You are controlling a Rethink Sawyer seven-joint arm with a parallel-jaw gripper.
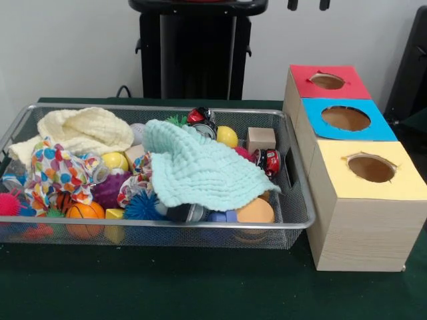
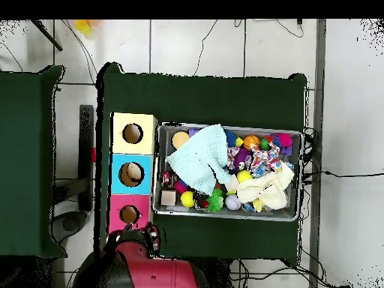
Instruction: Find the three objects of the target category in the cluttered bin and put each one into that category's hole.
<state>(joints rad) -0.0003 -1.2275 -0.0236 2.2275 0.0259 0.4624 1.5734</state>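
The robot's black, boxy upright pedestal point(image 1: 197, 50) stands on a wide dark base. From above, its arm point(image 2: 154, 270) is rounded — glossy red shells with black joints. Two small dark gripper tips point(image 1: 307, 5) — nothing more — show at the top edge.

Silver mesh bin point(image 1: 293, 200), multicolour-dotted white wrapper point(image 1: 57, 170)

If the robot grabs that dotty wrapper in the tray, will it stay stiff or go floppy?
Probably floppy: the dotted wrapper lies crumpled and folded. It looks thin, so likely light. It rests against the cream cloth in the bin, so a pull might drag that along.
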